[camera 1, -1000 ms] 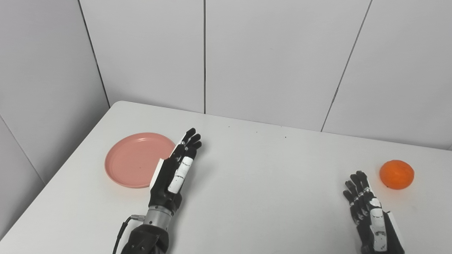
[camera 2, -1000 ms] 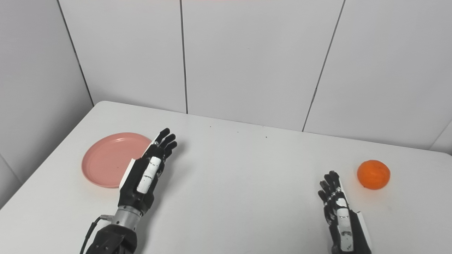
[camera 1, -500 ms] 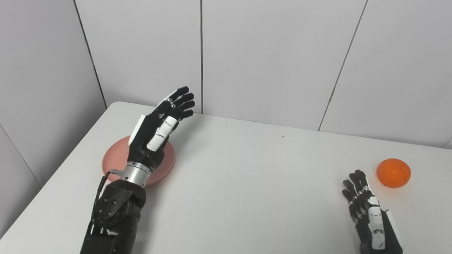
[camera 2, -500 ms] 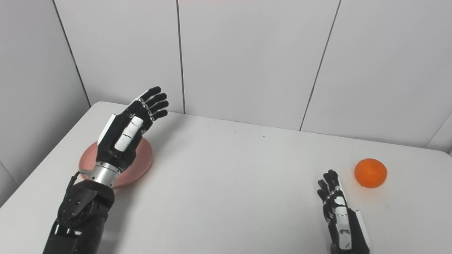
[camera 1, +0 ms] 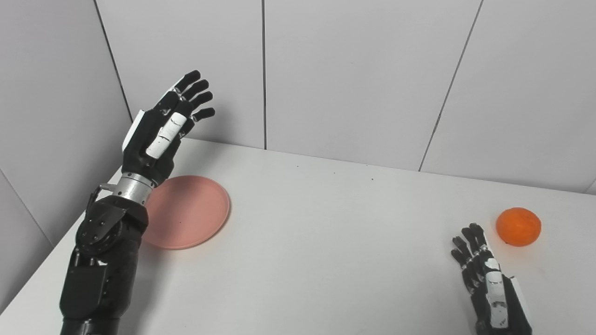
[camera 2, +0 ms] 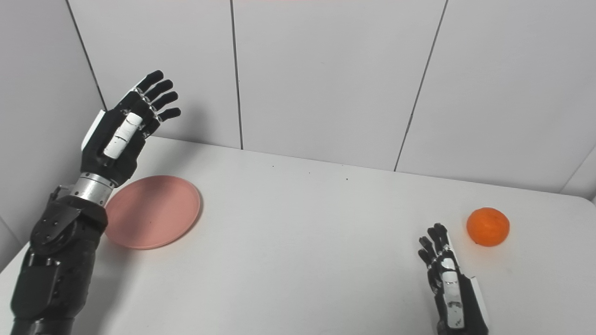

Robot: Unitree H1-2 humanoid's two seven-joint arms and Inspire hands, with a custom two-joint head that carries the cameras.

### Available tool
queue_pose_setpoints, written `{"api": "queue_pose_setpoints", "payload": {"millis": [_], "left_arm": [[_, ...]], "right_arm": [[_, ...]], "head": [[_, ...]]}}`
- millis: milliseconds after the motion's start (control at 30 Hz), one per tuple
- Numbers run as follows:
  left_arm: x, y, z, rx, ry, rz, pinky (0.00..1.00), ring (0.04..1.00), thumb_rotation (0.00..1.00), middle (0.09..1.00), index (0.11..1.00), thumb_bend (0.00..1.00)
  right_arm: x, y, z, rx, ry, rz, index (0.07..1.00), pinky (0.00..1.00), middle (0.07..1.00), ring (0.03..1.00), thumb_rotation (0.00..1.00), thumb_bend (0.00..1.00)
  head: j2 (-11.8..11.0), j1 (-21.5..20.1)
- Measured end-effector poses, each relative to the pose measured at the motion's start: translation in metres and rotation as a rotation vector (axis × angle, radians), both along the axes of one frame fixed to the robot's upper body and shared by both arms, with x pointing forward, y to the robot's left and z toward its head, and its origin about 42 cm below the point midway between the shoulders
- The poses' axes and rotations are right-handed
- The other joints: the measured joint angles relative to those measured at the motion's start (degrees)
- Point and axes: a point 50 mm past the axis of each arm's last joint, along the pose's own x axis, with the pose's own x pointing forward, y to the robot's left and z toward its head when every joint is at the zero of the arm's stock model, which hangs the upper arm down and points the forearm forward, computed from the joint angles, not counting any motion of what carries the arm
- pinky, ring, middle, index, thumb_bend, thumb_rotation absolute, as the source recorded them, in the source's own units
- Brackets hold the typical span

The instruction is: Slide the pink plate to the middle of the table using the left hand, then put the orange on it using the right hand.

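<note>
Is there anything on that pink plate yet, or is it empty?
Empty. The pink plate lies flat on the table with nothing on it; the orange sits far off by the right hand.

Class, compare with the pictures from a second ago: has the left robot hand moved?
Yes. The left robot hand has risen and swung left, from beside the pink plate's right edge to above its left side.

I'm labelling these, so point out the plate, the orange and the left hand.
plate (camera 1: 191, 215), left eye view, bare centre.
orange (camera 1: 518, 226), left eye view, middle.
left hand (camera 2: 118, 135), right eye view, back of hand.
</note>
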Motion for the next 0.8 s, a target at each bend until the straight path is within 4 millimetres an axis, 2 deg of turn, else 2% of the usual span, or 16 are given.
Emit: {"api": "queue_pose_setpoints", "payload": {"millis": [100, 167, 367, 533, 633, 800], "left_arm": [[0.005, 0.018, -0.006, 0.008, 0.026, 0.046, 0.83, 0.899, 0.59, 0.921, 0.924, 0.82], [0.006, 0.028, -0.009, 0.009, 0.033, 0.068, 0.88, 0.91, 0.59, 0.935, 0.927, 0.81], [0.009, 0.053, -0.015, 0.01, 0.057, 0.125, 0.9, 0.919, 0.62, 0.957, 0.934, 0.84], [0.009, 0.062, -0.02, 0.018, 0.062, 0.155, 0.92, 0.926, 0.6, 0.957, 0.925, 0.83], [0.011, 0.067, -0.029, 0.005, 0.089, 0.172, 0.95, 0.934, 0.57, 0.955, 0.919, 0.87], [0.012, 0.076, -0.044, -0.02, 0.136, 0.209, 0.94, 0.945, 0.58, 0.971, 0.934, 0.88]], "right_arm": [[0.0, 0.0, 0.0, 0.001, 0.0, -0.002, 0.976, 0.96, 0.974, 0.951, 1.0, 0.68], [0.0, 0.0, 0.0, 0.002, 0.0, -0.004, 0.976, 0.96, 0.974, 0.952, 1.0, 0.68], [0.0, 0.0, 0.0, -0.001, 0.0, -0.011, 0.967, 0.94, 0.956, 0.939, 1.0, 0.67], [-0.001, 0.0, 0.0, -0.004, -0.004, -0.019, 0.951, 0.93, 0.95, 0.931, 1.0, 0.68], [-0.001, 0.0, 0.0, -0.002, -0.009, -0.021, 0.946, 0.93, 0.947, 0.929, 1.0, 0.68], [-0.001, 0.0, 0.001, -0.002, -0.016, -0.022, 0.944, 0.92, 0.945, 0.927, 1.0, 0.67]], "head": [[0.0, 0.0], [0.1, 0.0], [0.5, -0.2], [0.6, -0.1], [0.6, 0.0], [0.8, 0.2]]}}
